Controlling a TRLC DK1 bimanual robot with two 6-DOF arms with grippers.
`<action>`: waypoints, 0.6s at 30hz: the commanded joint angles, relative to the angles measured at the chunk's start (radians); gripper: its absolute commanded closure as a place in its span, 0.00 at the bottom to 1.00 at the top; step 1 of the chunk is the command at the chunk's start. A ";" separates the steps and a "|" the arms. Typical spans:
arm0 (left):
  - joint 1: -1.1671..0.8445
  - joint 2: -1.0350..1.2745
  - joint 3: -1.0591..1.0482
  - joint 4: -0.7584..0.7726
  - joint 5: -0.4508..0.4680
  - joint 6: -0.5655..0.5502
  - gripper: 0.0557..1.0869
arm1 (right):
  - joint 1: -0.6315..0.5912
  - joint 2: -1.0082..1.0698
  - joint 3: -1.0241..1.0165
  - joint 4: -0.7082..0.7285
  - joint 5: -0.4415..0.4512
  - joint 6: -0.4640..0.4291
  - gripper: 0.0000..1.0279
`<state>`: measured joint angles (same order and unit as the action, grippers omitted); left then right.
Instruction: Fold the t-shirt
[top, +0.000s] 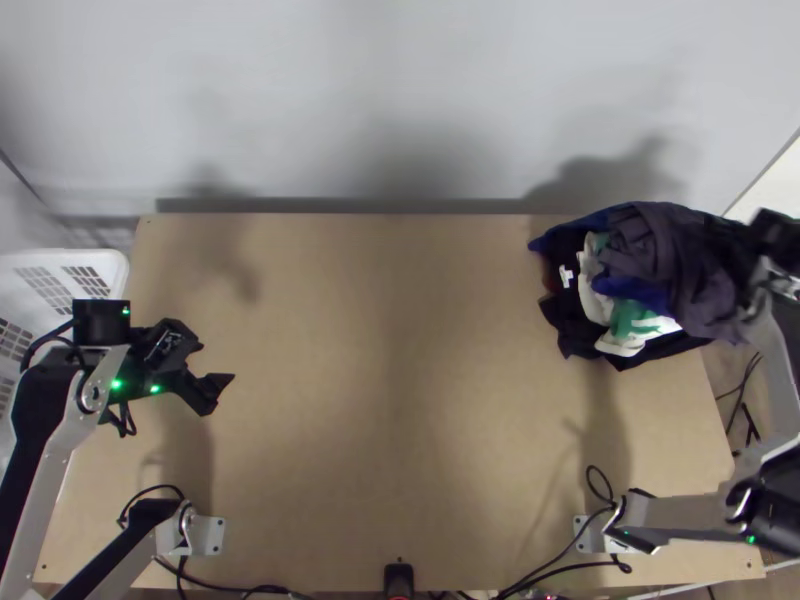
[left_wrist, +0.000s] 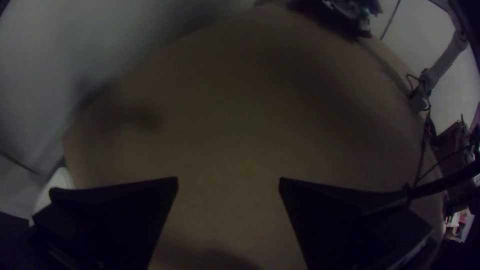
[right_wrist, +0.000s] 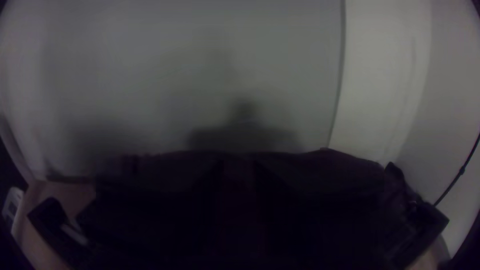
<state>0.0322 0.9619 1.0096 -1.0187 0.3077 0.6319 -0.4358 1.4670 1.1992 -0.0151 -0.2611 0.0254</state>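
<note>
The pale links of the left arm and right arm loom closest. The left gripper hangs empty over the table, its fingers parted. Bunched clothes heap up at the far right corner; I can't tell which is the t-shirt, nor whether the right gripper, dark and cut off beside the heap, grasps any.

Table: wood, smooth, matt. Clothes pile at the table's far right corner: cloth, soft and creased, matt. Basket by the table's left edge: plastic, smooth, pierced walls. Wall beyond the table's far edge: smooth, matt. Left gripper above the table's left side: hard, matt black. Mounting plate at the table's near left: metal in appearance, smooth. Cables along the table's near edge: smooth, plastic-sheathed in appearance.
</note>
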 joint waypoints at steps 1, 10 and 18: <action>0.003 -0.026 -0.005 -0.017 -0.007 -0.003 0.05 | 0.098 0.145 0.020 0.113 0.046 0.045 0.97; 0.015 -0.042 -0.009 -0.034 -0.015 0.005 0.05 | 0.062 0.170 -0.029 0.139 0.042 0.070 0.62; 0.014 -0.023 0.006 -0.031 -0.015 0.006 0.05 | 0.049 0.118 0.031 0.055 0.006 0.070 0.04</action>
<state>0.0460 0.9298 1.0058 -1.0492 0.2943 0.6361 -0.3786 1.6127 1.1973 0.0780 -0.2287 0.0906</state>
